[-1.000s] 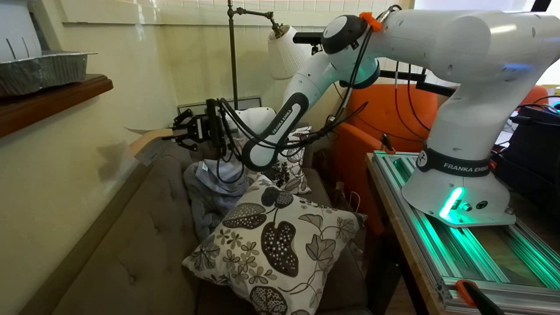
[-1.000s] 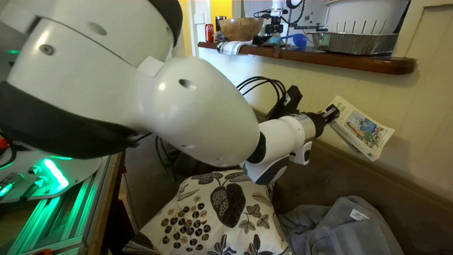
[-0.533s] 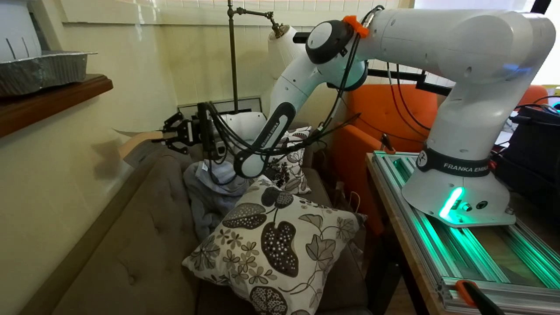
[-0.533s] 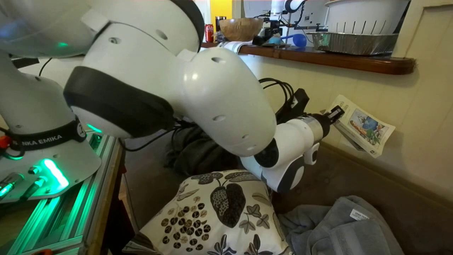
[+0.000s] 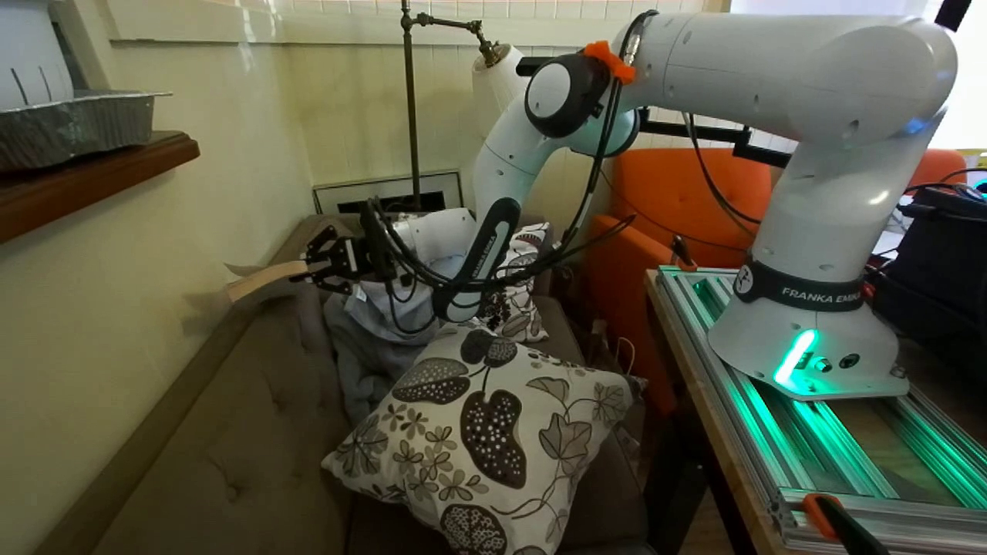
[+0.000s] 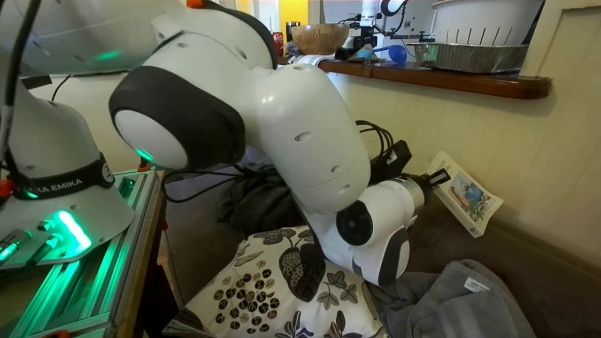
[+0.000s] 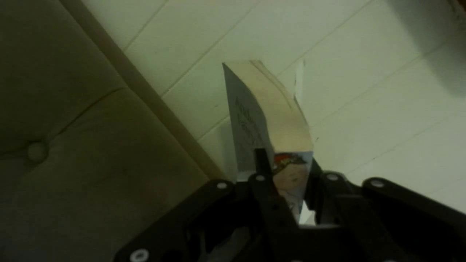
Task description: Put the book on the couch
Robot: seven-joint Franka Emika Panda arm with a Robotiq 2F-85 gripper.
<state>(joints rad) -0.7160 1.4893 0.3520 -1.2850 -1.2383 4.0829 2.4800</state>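
While pincer (image 7: 287,162) grips, book (image 6: 466,196) between jaws; tilted

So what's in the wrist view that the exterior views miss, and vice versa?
Wrist view only: on the book, a red-topped drawing and faint writing on its grey side, too blurred to read.

Exterior views only: cushions, grey cloth and foil tray, in both exterior views; lamp, orange chair, bowl and cover painting, each in an exterior view.

Shared: the book held by the hand, the couch and the wall.
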